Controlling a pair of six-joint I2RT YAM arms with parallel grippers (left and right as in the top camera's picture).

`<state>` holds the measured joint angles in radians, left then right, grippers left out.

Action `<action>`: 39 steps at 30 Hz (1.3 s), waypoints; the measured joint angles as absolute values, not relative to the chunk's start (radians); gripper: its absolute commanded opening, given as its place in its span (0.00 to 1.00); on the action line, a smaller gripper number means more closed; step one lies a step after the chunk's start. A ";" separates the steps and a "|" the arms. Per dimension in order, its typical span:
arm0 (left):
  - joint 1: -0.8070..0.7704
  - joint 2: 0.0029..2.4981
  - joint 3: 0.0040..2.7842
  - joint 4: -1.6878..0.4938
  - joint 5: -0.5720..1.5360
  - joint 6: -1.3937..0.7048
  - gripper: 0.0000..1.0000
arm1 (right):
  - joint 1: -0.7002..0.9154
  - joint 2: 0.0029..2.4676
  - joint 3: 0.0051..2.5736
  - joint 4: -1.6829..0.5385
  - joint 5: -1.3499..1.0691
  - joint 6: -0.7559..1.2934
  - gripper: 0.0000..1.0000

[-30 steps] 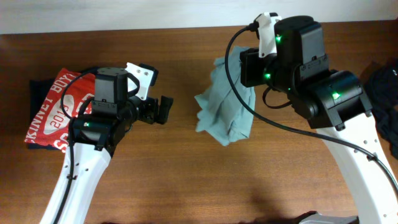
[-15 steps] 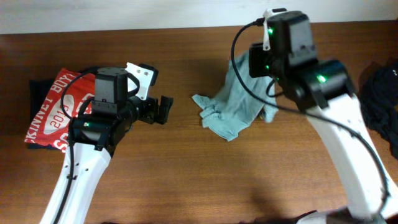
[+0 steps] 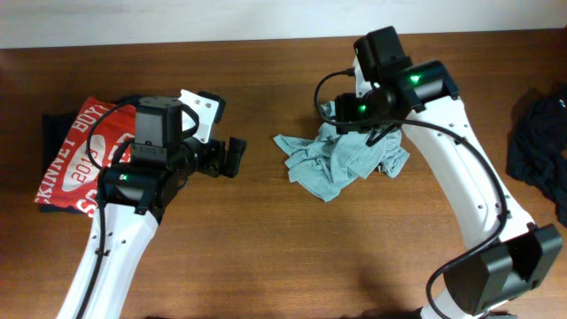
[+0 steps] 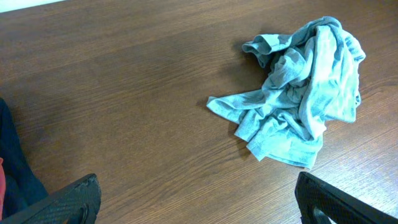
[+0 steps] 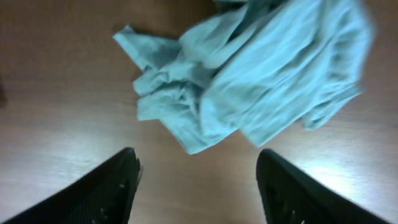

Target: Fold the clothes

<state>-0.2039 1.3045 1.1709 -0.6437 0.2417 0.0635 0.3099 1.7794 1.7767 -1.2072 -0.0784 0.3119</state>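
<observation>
The left gripper (image 3: 235,157) has not stirred: jaws wide apart and empty, facing 3 o'clock across the table (image 3: 266,257). At its 3 o'clock lies the t-shirt (image 3: 341,161), near the middle of the wood. 1 second ago it hung bunched in the air; now it is a crumpled heap (no fold in it yet). Beyond, at the heap's 12 o'clock, the right gripper (image 5: 199,180) has let go and come lower, jaws apart with nothing between them. I judge the shirt merely delivered. It wants spreading flat by the 2 grippers before any fold.
</observation>
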 measured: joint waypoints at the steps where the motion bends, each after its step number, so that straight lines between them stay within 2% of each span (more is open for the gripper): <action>1: -0.204 1.305 1.171 -0.642 0.242 0.064 0.99 | 0.313 1.781 1.758 -1.203 -0.090 0.328 0.63; 5: -0.204 1.304 1.171 -0.640 0.242 0.064 0.99 | 0.349 1.805 1.649 -1.119 -0.152 0.384 0.63; 14: -0.204 1.304 1.171 -0.639 0.242 0.064 0.99 | 0.488 1.851 1.377 -0.781 -0.255 0.546 0.63; 26: -0.204 1.304 1.171 -0.639 0.242 0.064 0.99 | 0.499 1.912 1.249 -0.565 -0.234 0.715 0.66; 29: -0.204 1.304 1.171 -0.639 0.242 0.064 0.99 | 0.499 1.935 1.249 -0.535 -0.234 0.727 0.58; 33: -0.204 1.304 1.171 -0.639 0.242 0.064 1.00 | 0.499 1.952 1.246 -0.508 -0.234 0.733 0.37; 39: -0.204 1.304 1.171 -0.639 0.242 0.064 0.99 | 0.499 1.953 1.245 -0.508 -0.234 0.738 0.12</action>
<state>-0.2039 1.3045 1.1709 -0.6392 0.2417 0.0635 0.4992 1.9526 1.2449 -0.5079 -0.2340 0.7380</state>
